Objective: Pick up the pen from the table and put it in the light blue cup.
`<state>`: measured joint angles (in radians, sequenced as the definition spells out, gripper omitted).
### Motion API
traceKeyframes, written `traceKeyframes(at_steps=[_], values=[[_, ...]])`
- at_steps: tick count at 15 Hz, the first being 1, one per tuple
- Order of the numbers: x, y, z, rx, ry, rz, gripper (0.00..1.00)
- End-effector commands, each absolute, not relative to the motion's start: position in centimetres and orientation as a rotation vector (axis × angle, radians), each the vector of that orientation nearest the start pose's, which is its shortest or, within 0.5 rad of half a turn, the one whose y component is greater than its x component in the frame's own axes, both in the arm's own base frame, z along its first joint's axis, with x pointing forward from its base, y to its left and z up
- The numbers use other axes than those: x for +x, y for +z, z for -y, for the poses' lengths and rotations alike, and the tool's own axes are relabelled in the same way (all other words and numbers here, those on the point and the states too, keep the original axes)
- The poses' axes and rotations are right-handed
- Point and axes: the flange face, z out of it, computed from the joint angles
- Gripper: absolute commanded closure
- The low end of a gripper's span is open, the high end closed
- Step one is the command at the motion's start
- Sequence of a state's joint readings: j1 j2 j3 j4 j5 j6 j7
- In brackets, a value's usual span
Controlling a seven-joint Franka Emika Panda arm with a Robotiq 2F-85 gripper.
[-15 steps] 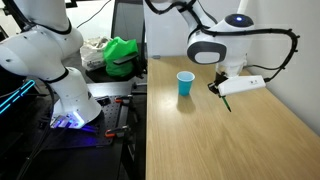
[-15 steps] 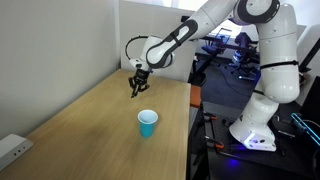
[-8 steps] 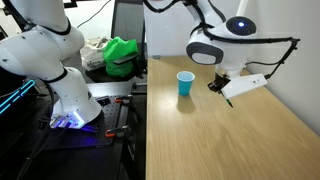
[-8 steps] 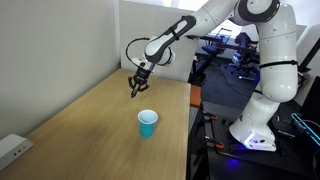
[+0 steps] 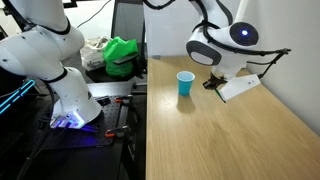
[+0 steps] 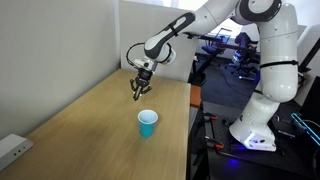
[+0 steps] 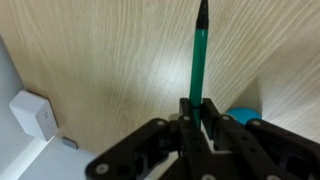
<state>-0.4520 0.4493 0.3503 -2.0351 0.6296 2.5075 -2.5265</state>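
Note:
My gripper (image 7: 197,110) is shut on the green pen (image 7: 198,55), which sticks out from the jaws with its dark tip pointing away over the table (image 7: 110,60). In both exterior views the gripper (image 6: 138,90) (image 5: 212,84) hangs above the light wood table (image 6: 90,130), holding the pen (image 6: 137,94) up in the air. The light blue cup (image 6: 147,123) (image 5: 185,84) stands upright on the table, a short way from the gripper. A bit of the cup shows beside the jaws in the wrist view.
A white box (image 7: 32,117) sits at the table's edge by the wall; it also shows in an exterior view (image 6: 12,148). My own white base (image 5: 50,60) and a green cloth (image 5: 120,55) stand beside the table. The wall runs along the table's far side.
The gripper with the pen has risen a little and drifted toward the cup. The wrist has turned. The cup has not moved.

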Motion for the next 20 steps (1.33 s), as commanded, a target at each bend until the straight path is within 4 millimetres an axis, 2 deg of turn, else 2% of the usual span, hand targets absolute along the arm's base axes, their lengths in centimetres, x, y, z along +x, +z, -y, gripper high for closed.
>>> traceKeyframes(at_steps=[1,10,20], values=[[59.1,25.2,7.1,1.777,0.904,-2.608,0.96],[59.0,27.6,4.8,1.726,1.059,-2.709,0.96],[57.0,27.8,5.6,1.874,1.217,-2.820,0.96]])
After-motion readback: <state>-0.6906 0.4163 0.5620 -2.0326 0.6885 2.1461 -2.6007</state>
